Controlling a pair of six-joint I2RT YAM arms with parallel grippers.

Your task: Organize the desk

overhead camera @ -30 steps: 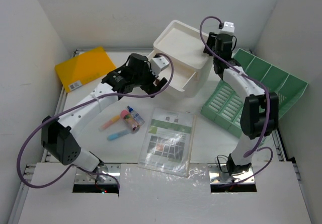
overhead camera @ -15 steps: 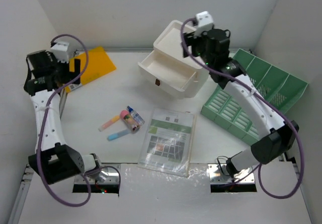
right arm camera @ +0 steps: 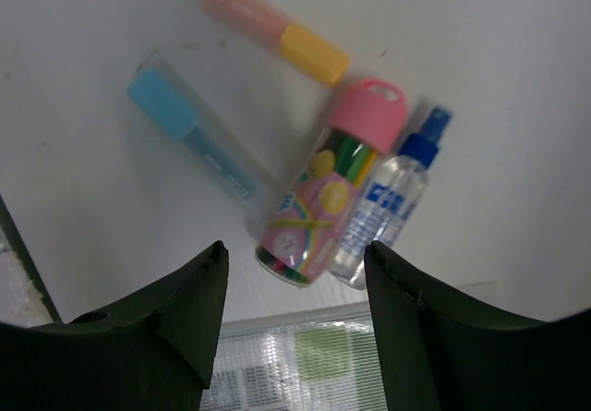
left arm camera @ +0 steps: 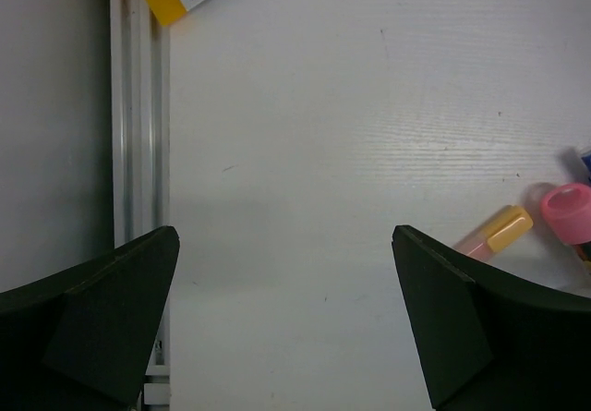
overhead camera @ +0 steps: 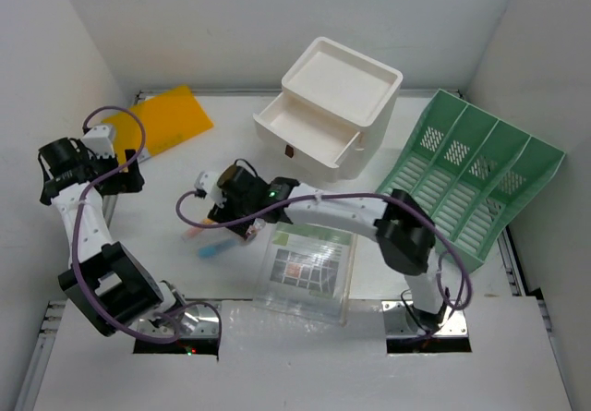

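Note:
The white desk [overhead camera: 157, 235] carries a loose cluster: a pink-and-yellow highlighter [right arm camera: 277, 28], a blue highlighter [right arm camera: 189, 129], a pink-capped tube of coloured pens [right arm camera: 328, 185] and a small blue-capped spray bottle [right arm camera: 392, 194]. My right gripper [overhead camera: 229, 210] reaches across and hovers open over this cluster, with the tube's lower end between the fingers in the right wrist view [right arm camera: 294, 247]. My left gripper [overhead camera: 129, 173] is open and empty at the desk's far left edge. In its own view [left arm camera: 284, 235] bare desk lies below, with the highlighter [left arm camera: 494, 233] at the right.
A white drawer box [overhead camera: 342, 88] stands at the back with its top drawer [overhead camera: 309, 134] pulled out. A green file tray [overhead camera: 471, 171] sits at the right, a yellow folder [overhead camera: 166, 120] at the back left, and a clear document pouch [overhead camera: 309, 259] to the right of the cluster.
My left arm swung from the drawer box to the far left edge. My right arm came down from the box to hover over the pen cluster. The drawer stays open.

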